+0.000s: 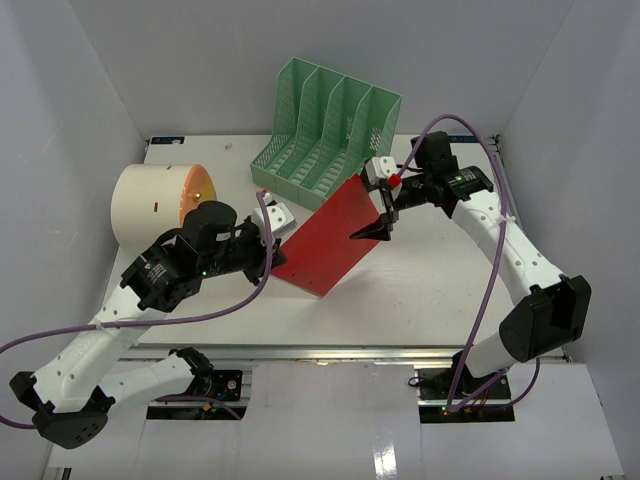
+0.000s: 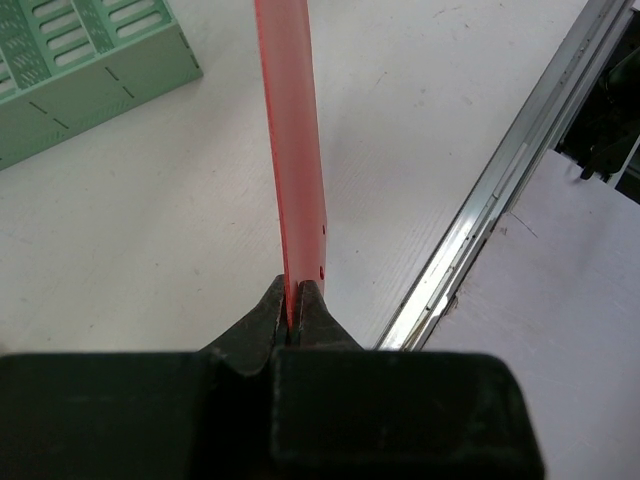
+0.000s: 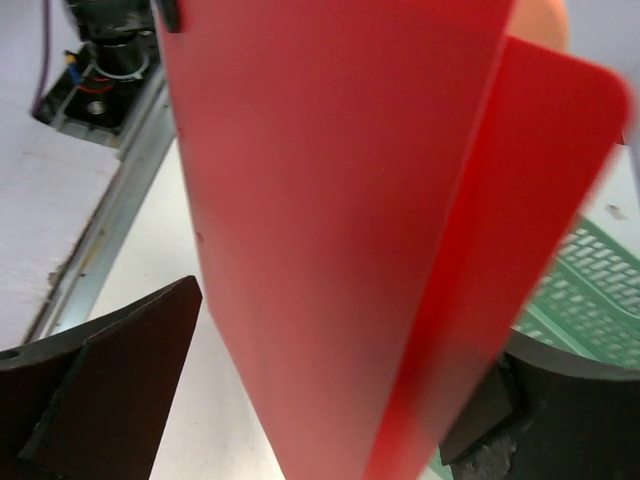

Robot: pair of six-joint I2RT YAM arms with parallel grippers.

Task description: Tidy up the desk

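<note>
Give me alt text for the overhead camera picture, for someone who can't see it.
The left gripper is shut on a red folder above the white desk, and the open right gripper straddles the folder's opposite edge. A green file rack sits behind them.

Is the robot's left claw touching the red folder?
Touching. The left wrist view shows the left gripper shut on the edge of the red folder, which is pinched between its tips with no gap.

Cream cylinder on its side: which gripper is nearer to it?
Left. The left gripper, clamping the red folder, sits just beside the cylinder; the right gripper stands open at the folder's far edge.
</note>
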